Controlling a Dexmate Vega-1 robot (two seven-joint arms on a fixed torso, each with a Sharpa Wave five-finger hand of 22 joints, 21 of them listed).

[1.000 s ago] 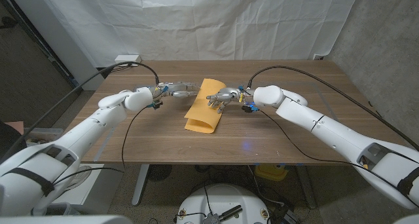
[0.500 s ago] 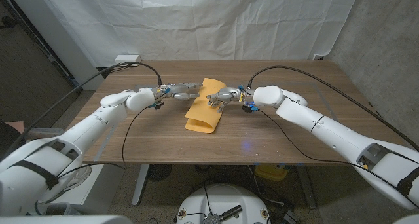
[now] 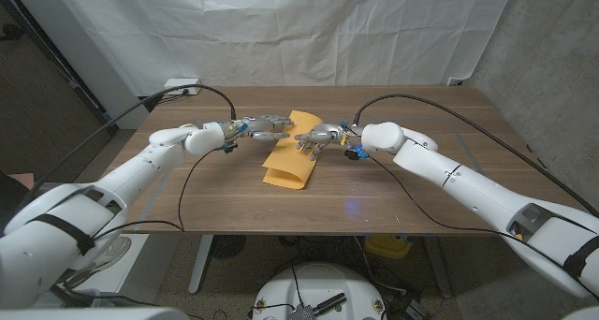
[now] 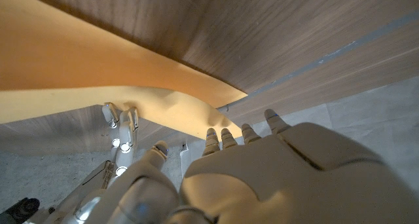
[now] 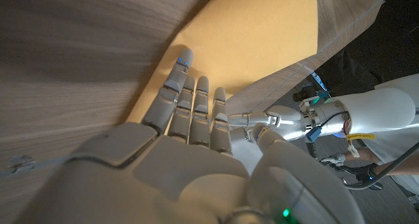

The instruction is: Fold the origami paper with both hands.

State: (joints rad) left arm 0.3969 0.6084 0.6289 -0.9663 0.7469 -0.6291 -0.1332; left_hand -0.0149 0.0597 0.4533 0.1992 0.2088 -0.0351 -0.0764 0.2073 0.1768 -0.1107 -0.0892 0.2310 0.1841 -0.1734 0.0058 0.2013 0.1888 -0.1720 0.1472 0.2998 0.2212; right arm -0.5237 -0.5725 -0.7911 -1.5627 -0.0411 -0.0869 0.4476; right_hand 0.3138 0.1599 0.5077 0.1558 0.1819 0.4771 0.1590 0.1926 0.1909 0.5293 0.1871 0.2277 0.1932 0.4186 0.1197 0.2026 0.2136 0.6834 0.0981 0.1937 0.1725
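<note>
folded origami paper (image 3: 290,152) lengthwise away from robot, left hand (image 3: 260,127) and right hand (image 3: 316,138) fingers spread on it

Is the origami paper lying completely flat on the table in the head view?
No: the origami paper is curled over on itself, its near end forming a rounded fold above the table.

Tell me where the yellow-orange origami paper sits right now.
In the head view the yellow-orange origami paper lies mid-table on the wooden table, between the left hand and the right hand, its near edge curled over.
</note>
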